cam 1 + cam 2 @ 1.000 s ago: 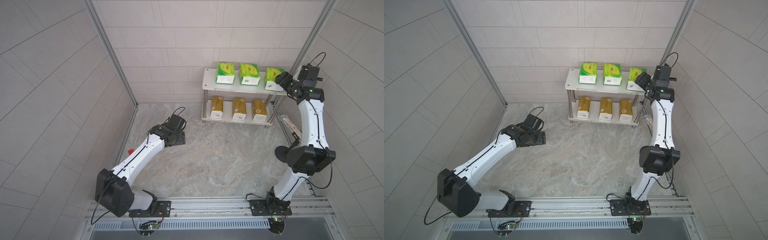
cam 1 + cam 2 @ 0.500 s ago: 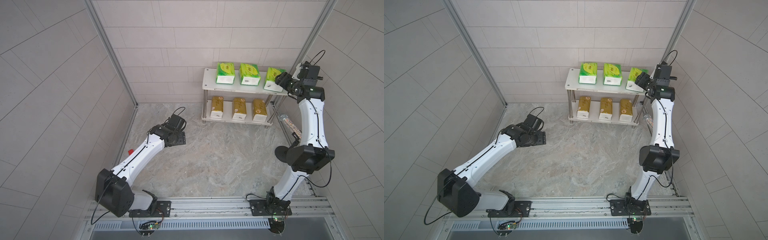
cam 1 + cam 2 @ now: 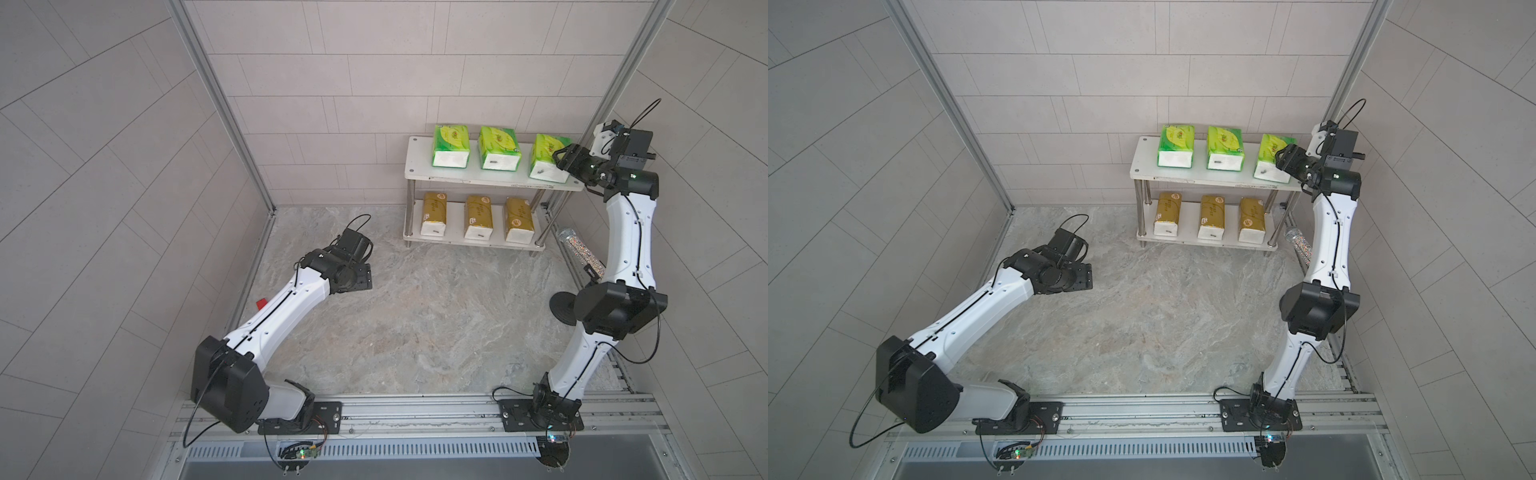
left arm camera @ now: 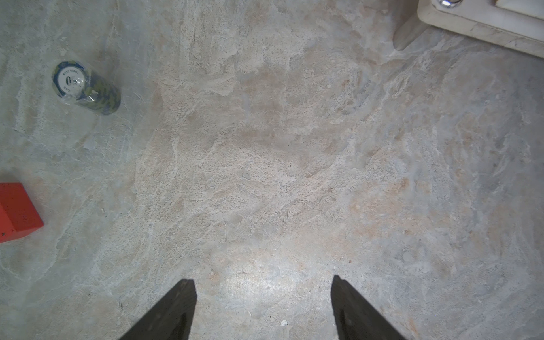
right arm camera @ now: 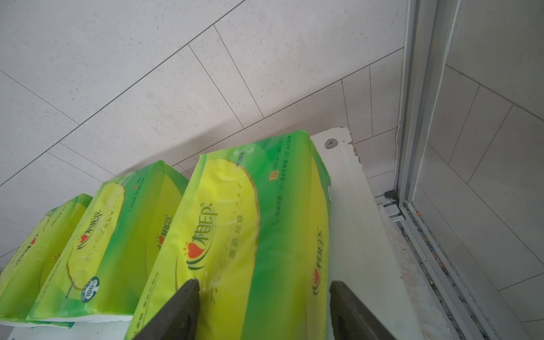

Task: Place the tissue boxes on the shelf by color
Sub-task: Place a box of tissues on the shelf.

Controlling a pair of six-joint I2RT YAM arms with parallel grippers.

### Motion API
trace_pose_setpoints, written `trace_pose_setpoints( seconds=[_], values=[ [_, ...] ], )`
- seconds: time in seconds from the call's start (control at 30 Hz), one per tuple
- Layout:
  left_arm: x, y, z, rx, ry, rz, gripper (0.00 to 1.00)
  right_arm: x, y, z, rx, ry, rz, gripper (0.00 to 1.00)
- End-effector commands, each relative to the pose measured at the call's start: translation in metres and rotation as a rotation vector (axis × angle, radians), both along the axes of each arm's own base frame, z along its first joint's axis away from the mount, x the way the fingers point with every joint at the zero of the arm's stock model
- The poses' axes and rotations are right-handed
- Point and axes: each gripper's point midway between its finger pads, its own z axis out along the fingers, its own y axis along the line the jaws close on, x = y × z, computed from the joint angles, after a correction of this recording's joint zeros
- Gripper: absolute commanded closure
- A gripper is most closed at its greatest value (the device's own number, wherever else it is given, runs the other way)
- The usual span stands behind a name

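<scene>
Right gripper at end green pack, 3 o'clock end of shelf top tier; jaws apart, can't tell if I'm clamping; pack looks soft, light, slick; I'd pinch mid-body sides gently.

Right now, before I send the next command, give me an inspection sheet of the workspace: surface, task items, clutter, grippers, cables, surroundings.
Surface: marble-patterned tabletop, bare in the middle.
Job's things: shelf at the back wall; three green packs on its top tier, three gold packs on the lower tier.
Clutter: red block and chip stack in the left wrist view; glitter tube and black disc by the right arm.
Grippers: left gripper open over bare tabletop; right gripper at the rightmost green pack, grip unclear.
Cables: black cable loops at both wrists, none seen touching the shelf.
Surroundings: tiled walls, metal frame posts, mounting rail in front.
</scene>
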Motion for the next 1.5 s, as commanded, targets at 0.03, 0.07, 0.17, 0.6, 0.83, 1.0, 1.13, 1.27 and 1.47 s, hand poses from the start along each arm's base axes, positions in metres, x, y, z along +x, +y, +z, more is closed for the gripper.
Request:
trace_pose_setpoints(
  seconds=[0.03, 0.07, 0.17, 0.6, 0.83, 1.0, 1.13, 1.27, 1.47],
  values=[
    [0.003, 0.001, 0.001, 0.004, 0.010, 0.011, 0.20, 0.000, -0.008, -0.053, 0.067, 0.154, 0.032, 0.27],
    [0.003, 0.000, 0.001, 0.004, 0.010, 0.011, 0.20, 0.001, -0.010, -0.054, 0.082, 0.148, 0.040, 0.28],
    [0.003, 0.000, -0.002, 0.008, 0.017, 0.011, 0.20, 0.002, -0.010, -0.055, 0.087, 0.141, 0.063, 0.30],
    [0.005, -0.001, -0.005, 0.022, 0.039, 0.004, 0.20, 0.016, -0.016, -0.063, 0.093, 0.111, 0.107, 0.37],
    [0.008, -0.001, -0.009, 0.030, 0.051, 0.003, 0.20, 0.024, -0.021, -0.068, 0.081, 0.101, 0.105, 0.38],
    [0.012, -0.004, -0.009, 0.031, 0.053, 0.001, 0.20, 0.028, -0.025, -0.068, 0.067, 0.092, 0.093, 0.38],
    [0.015, -0.005, -0.010, 0.033, 0.056, 0.000, 0.20, 0.030, -0.028, -0.067, 0.052, 0.091, 0.093, 0.37],
    [0.017, -0.007, -0.012, 0.033, 0.064, -0.004, 0.20, 0.032, -0.030, -0.069, 0.042, 0.092, 0.087, 0.37],
    [0.019, -0.008, -0.015, 0.035, 0.070, -0.007, 0.20, 0.034, -0.030, -0.070, 0.041, 0.089, 0.092, 0.37]
  ],
)
